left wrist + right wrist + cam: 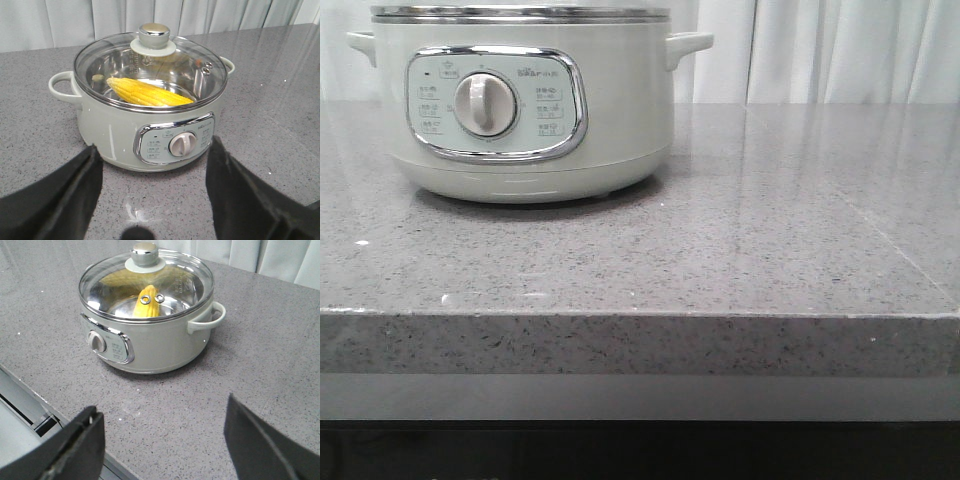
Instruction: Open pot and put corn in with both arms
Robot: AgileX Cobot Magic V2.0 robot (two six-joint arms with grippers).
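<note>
The pale grey-green pot (530,100) stands at the back left of the grey stone counter, its dial facing me. Its glass lid (150,70) with a round knob (154,34) is on. The yellow corn (147,93) lies inside the pot under the lid, and shows in the right wrist view (146,306) too. My left gripper (154,165) is open and empty, a short way in front of the pot's control panel (175,144). My right gripper (162,432) is open and empty, further back over the counter near its front edge. Neither gripper shows in the front view.
The counter (750,250) stretches to the right of the pot; its front edge (640,315) runs across the front view. White curtains (840,50) hang behind. The pot has two side handles (210,319).
</note>
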